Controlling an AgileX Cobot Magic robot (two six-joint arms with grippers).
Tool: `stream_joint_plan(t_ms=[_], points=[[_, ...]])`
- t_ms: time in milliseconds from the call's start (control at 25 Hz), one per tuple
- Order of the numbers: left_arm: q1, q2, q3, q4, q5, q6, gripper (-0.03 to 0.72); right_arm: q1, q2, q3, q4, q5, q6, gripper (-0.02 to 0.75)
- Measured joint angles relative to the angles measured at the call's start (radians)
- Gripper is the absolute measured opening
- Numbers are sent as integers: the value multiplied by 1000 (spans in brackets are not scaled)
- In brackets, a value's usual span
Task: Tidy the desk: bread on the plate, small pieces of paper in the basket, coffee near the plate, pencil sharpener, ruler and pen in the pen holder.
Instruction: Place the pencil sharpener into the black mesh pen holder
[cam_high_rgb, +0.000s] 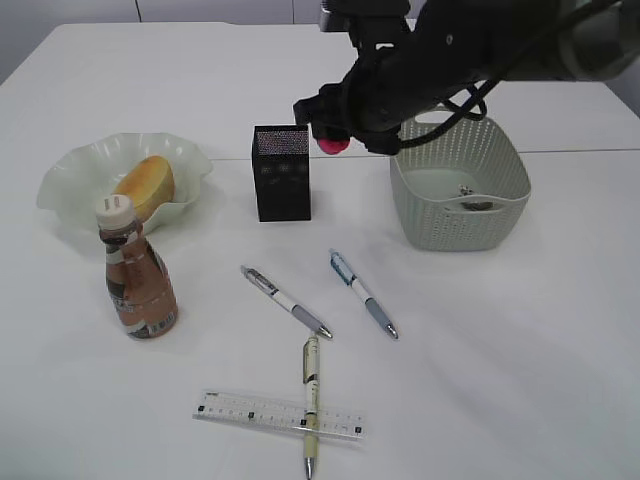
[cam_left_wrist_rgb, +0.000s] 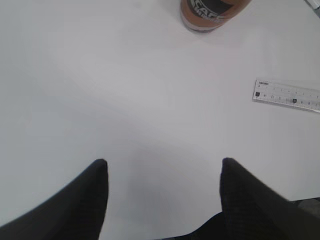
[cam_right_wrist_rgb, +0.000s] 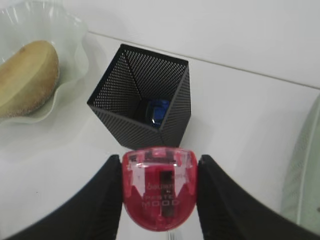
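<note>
Right wrist view: gripper (cam_right_wrist_rgb: 159, 197) clamped on red sharpener (cam_right_wrist_rgb: 158, 186) above black holder (cam_right_wrist_rgb: 141, 101); left gripper (cam_left_wrist_rgb: 164, 167) apart, bare table (cam_left_wrist_rgb: 125, 90) beneath

Glossy translucent red plastic pencil sharpener (cam_right_wrist_rgb: 158, 192); matt black perforated metal mesh pen holder (cam_right_wrist_rgb: 142, 100); woven-look grey plastic basket (cam_high_rgb: 460, 190); smooth white table (cam_high_rgb: 520, 350).

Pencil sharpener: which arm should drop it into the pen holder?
Right. The right gripper already holds the red pencil sharpener just short of the black pen holder. The left gripper is open and empty, near the ruler.
</note>
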Motion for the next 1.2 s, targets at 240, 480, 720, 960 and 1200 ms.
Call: stream_joint_plan(t_ms=[240, 480, 720, 960, 1200], points=[[0, 0, 0, 0, 0, 0, 508, 0, 54, -2, 17, -112, 0, 322], [0, 0, 0, 0, 0, 0, 507, -1, 110, -54, 72, -131, 0, 321], [0, 0, 0, 0, 0, 0, 507, -18, 114, -72, 130, -148, 0, 321], [0, 0, 0, 0, -6, 0, 507, -36, 114, -72, 223, -177, 0, 321], [0, 0, 0, -11, -12, 0, 507, -36, 114, -72, 282, -207, 0, 321]])
